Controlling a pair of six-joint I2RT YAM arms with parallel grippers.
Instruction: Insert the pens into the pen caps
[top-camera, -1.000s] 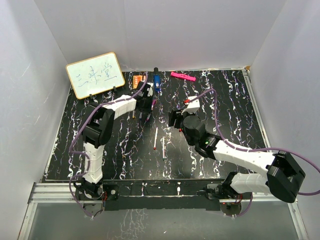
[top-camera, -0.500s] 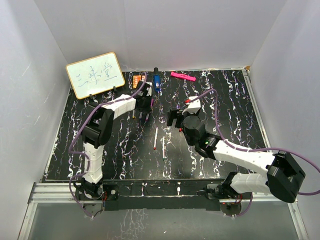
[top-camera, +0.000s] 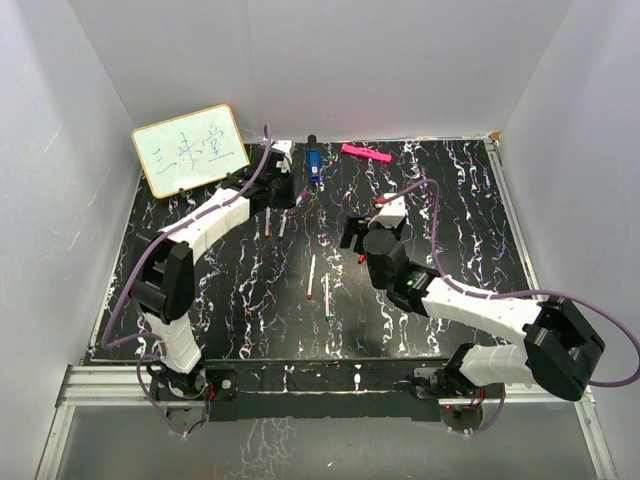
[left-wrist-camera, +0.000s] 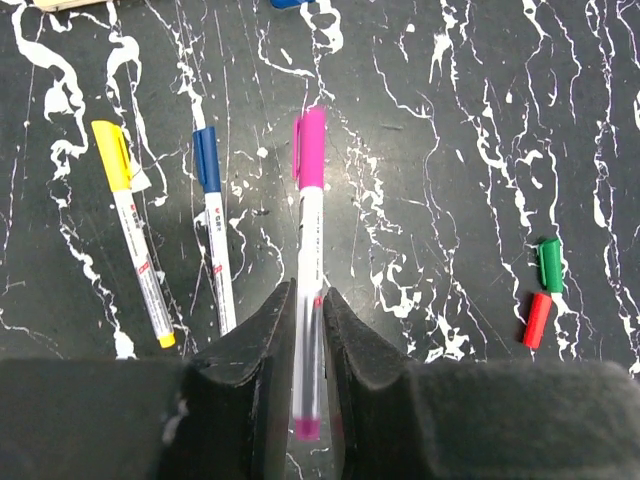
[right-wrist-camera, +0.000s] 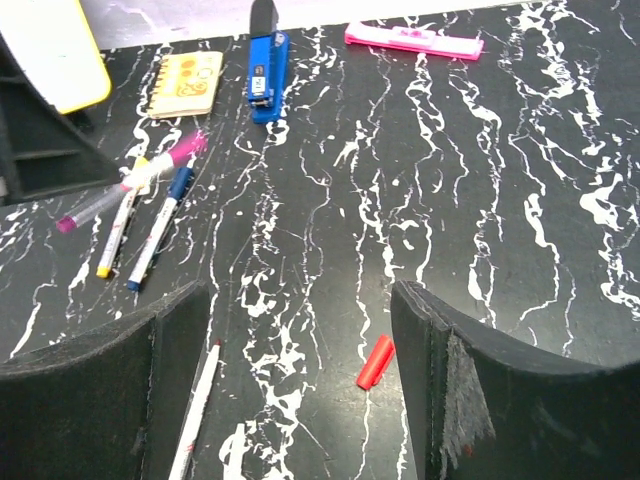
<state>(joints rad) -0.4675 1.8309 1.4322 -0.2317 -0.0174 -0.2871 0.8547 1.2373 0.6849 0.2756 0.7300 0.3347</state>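
We see three capped white pens at back left: yellow pen (left-wrist-camera: 131, 232) and blue pen (left-wrist-camera: 216, 240) lying side by side, pink pen (left-wrist-camera: 310, 235) beside them, pinched in the left gripper (left-wrist-camera: 309, 300). Mid-table lie a red-tipped pen (top-camera: 312, 275) and second pen (top-camera: 328, 297). To their right, red cap (left-wrist-camera: 537, 320) and green cap (left-wrist-camera: 549, 264) lie almost end to end.

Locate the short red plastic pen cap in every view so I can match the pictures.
Top external: short red plastic pen cap mid-table, right of centre.
Left wrist: right edge, below a green cap.
Right wrist: bottom centre.
Shared landmark: pink-capped white pen, left of the cap in both wrist views.
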